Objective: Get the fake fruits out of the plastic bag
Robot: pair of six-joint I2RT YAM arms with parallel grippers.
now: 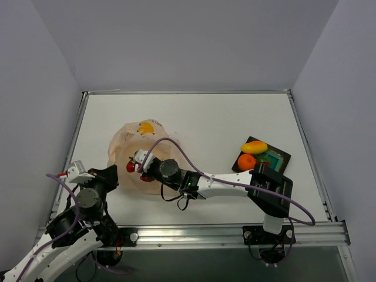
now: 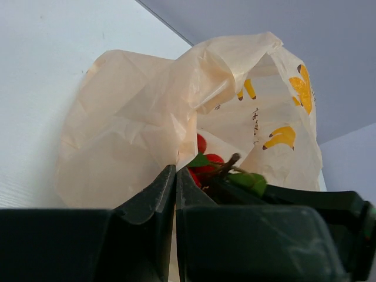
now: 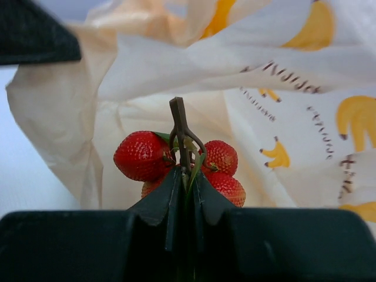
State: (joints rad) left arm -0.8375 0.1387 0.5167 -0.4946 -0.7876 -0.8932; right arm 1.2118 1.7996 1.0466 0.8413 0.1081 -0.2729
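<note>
Right claw (image 3: 185, 176) pinching strawberry bunch (image 3: 143, 155) stem | plastic bag (image 3: 282, 70) behind (lower berries hidden)

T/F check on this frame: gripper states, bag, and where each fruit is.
1. The right gripper is shut on the stem of the strawberry bunch. True.
2. The left gripper is open, clear of the plastic bag. False: it is shut on the bag's film.
3. The mango and orange are out of the bag, at the teal tray. True.
4. The strawberry bunch lies on the tray. False: it is at the bag, in the right gripper.
</note>
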